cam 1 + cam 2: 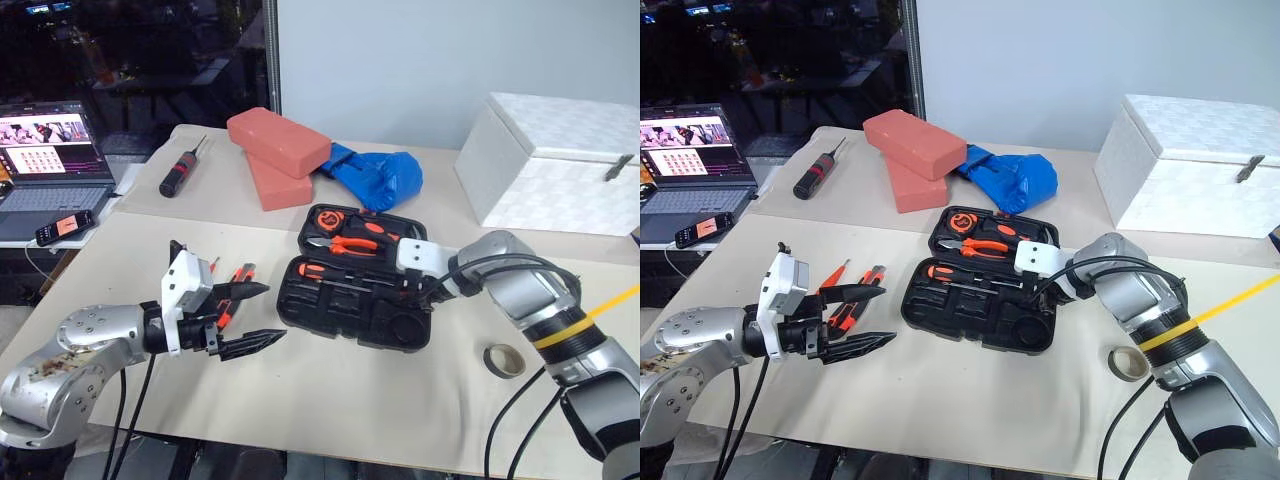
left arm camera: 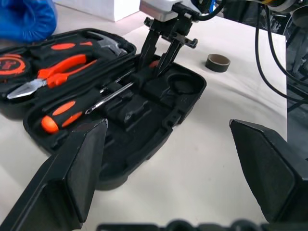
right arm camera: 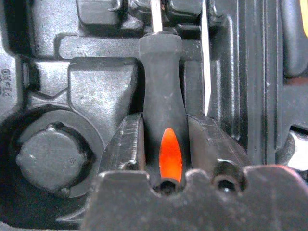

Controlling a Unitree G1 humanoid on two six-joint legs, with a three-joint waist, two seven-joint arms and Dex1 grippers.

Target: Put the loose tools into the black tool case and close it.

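the case (image 1: 360, 290) lies open in the middle of the table (image 1: 330, 400), lid half towards the far side. the lid half holds a tape measure (image 1: 325, 222), pliers (image 1: 345, 243) and another orange-handled tool. the near half holds a big orange-and-black screwdriver (image 2: 60, 115) at its left end, slim shafts beside it, and a black-handled driver (image 3: 163, 125) with an orange mark lying in a recess; a round recess (image 2: 185, 84) at the right end is bare.

the right gripper (image 2: 156, 53) reaches down into the near half from the right, fingers narrow, one on each side of the driver's handle; whether they press it or stand just off it, i cannot tell. the left gripper (image 1: 245, 315) hovers level over the table left of the case, fingers spread wide, holding nothing.

loose tools (image 1: 845, 290), orange and black, lie on the table just behind the left gripper. a tape roll (image 1: 505, 360) sits on the table near the right arm, apart from the case.

farther back: two red bricks (image 1: 280, 150), a blue glove (image 1: 375, 175), a black tool (image 1: 180, 172) with a red band, a white box (image 1: 560, 165). a laptop (image 1: 50, 155) and a phone (image 1: 65, 227) sit on a separate surface to the left. a pale wall stands behind.
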